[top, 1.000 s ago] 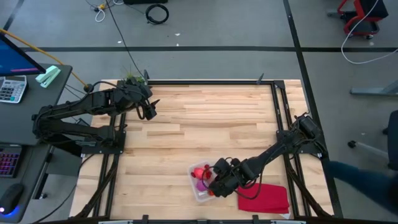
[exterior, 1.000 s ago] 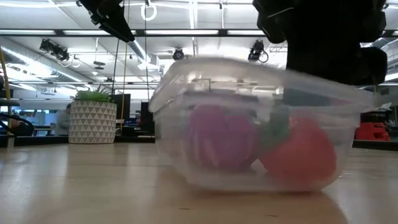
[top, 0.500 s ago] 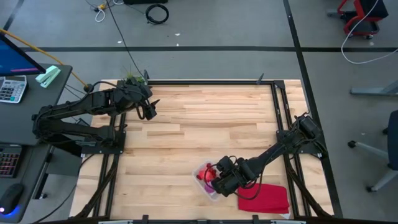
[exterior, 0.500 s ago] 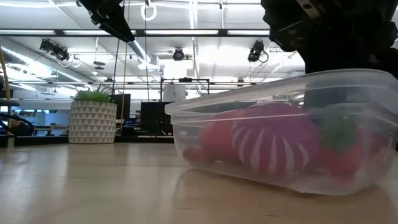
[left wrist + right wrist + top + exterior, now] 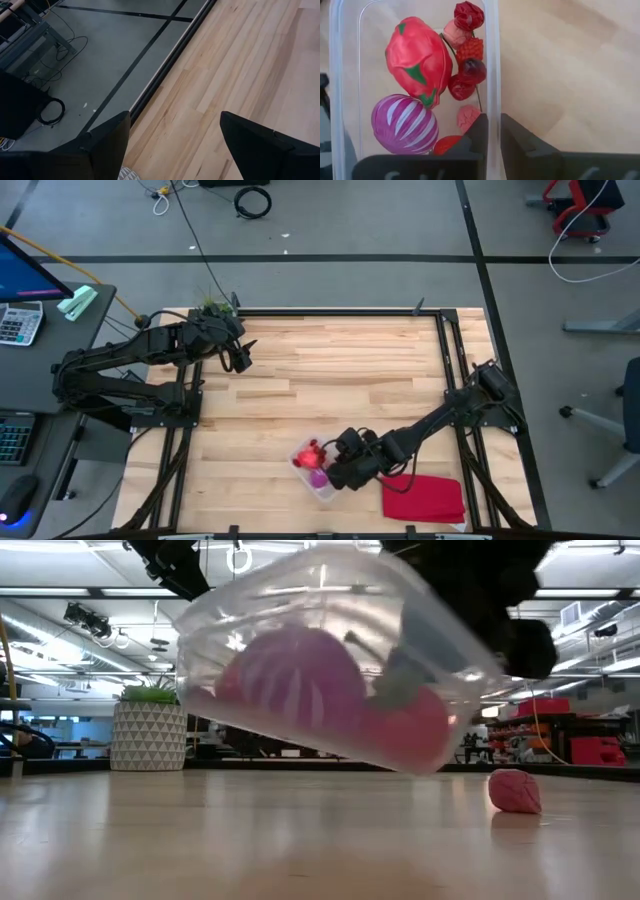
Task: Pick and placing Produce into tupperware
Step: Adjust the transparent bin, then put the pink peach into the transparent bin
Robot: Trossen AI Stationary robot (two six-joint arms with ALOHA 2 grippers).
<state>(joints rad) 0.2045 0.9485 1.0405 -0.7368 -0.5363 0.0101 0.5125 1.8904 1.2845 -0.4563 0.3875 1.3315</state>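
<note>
while clamped on rim of tupperware by right gripper, lifted tilted off table, produce inside; one pink piece on table. left gripper spread wide, idle far corner.

Even, bright overhead light across high view; pale wooden table shows only soft, short shadows under dark arms. Low view backlit by white ceiling strip lights, strong glare there; clear rectangular plastic container close to lens, soft and smeared (contents only blurry purple and red shapes), highlights on its wall. Background room hazy. Small pink lump on tabletop fairly sharp. Right wrist view well lit, slightly soft. Left wrist view crisp, own dark fingers blurred.
</note>
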